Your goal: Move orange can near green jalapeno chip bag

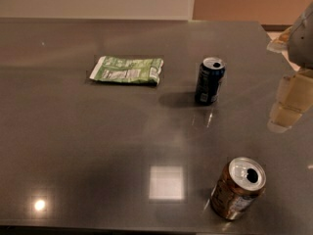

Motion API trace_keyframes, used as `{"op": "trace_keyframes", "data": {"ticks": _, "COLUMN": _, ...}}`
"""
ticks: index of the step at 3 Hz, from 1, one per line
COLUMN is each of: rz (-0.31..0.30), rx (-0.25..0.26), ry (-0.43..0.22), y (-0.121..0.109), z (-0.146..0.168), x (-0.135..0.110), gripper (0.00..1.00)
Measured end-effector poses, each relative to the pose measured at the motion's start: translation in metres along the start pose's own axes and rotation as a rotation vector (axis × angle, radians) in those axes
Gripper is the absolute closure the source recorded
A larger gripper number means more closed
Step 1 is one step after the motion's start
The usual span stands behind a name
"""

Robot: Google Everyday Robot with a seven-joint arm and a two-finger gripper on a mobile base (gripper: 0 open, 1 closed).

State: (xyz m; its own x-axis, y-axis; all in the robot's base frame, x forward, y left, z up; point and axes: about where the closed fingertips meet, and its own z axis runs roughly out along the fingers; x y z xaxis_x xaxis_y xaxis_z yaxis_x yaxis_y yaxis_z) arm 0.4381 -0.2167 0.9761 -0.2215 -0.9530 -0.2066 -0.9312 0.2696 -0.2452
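One orange can (238, 188) front right, gripper (288, 103) right edge

A glossy dark grey table (98, 146) carries three things. The green jalapeno chip bag (127, 70) lies flat on the far left-centre part of the surface, its white print panels facing up. To its right, apart from it, the dark blue can (210, 81) stands upright with its silver top opened. The orange can (238, 188) stands near the front edge on the right, its top also opened, well apart from the bag and from the blue can. A pale square reflection and a small bright spot show on the near surface. The gripper (286, 106) hangs over the table's right edge.
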Motion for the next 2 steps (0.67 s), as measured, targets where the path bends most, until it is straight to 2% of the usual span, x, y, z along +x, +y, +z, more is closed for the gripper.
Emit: {"op": "trace_keyframes", "data": {"ticks": 2, "rz": -0.006, "rx": -0.011, "ry": 0.000, "y": 0.0007, "z": -0.0023, "x": 0.0009, "gripper": 0.00}}
